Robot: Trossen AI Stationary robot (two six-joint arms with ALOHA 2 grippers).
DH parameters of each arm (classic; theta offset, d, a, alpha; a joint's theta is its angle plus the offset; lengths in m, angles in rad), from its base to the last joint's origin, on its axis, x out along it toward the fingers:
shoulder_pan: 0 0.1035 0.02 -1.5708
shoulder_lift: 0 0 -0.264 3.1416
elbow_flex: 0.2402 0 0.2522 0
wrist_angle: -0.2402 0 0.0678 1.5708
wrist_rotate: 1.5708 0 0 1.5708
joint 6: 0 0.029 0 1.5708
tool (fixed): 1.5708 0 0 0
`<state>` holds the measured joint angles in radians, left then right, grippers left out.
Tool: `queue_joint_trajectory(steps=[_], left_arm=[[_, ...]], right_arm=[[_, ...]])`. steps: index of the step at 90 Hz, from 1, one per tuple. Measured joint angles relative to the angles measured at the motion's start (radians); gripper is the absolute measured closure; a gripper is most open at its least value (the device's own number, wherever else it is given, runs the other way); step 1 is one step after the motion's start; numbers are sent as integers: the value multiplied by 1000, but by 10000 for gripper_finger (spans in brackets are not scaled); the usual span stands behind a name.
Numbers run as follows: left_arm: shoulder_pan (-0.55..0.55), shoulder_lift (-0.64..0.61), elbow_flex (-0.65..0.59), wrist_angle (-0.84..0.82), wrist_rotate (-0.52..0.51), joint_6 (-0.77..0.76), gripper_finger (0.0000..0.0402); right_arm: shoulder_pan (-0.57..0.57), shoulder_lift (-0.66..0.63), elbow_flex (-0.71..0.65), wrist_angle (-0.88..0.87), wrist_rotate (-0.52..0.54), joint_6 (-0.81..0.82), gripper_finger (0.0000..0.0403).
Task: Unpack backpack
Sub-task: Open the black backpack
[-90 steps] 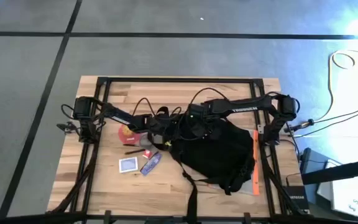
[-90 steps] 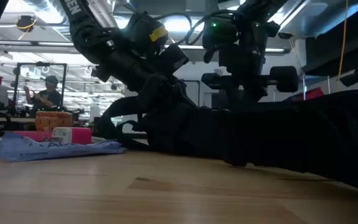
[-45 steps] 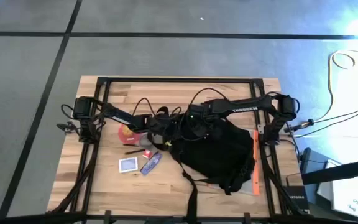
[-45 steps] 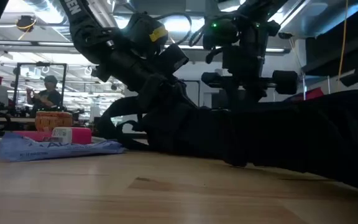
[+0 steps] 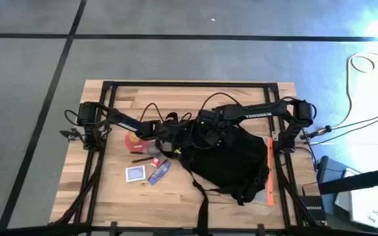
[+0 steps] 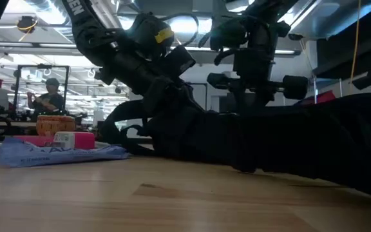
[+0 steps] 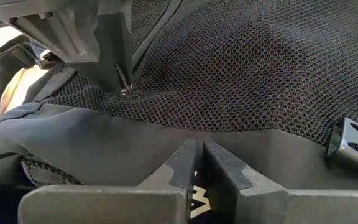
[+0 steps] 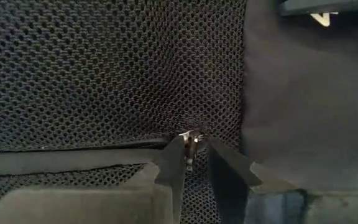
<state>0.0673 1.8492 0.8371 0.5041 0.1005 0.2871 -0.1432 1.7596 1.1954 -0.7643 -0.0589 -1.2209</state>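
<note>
Two hands work the large black mesh-and-fabric backpack [image 5: 231, 160] lying right of centre on the wooden tabletop [image 5: 176, 196]. Left hand [image 7: 197, 163] pinches fabric; right hand [image 8: 190, 160] nips the small metal zipper pull [image 8: 188, 138]. Step: unzipping; next, draw the pull along.

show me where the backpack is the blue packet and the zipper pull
backpack [image 5: 231, 160], high view, middle of its black fabric body.
blue packet [image 5: 159, 172], high view, middle of the wrapper.
zipper pull [image 8: 189, 142], right wrist view, the metal tab.
</note>
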Motion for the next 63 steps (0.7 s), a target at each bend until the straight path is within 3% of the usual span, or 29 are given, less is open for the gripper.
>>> queue_joint_trajectory(steps=[41,63], left_arm=[[0,0,0,0,0,0,385],[0,0,0,0,0,0,385]], right_arm=[[0,0,0,0,0,-48,353],[0,0,0,1,0,-53,398]])
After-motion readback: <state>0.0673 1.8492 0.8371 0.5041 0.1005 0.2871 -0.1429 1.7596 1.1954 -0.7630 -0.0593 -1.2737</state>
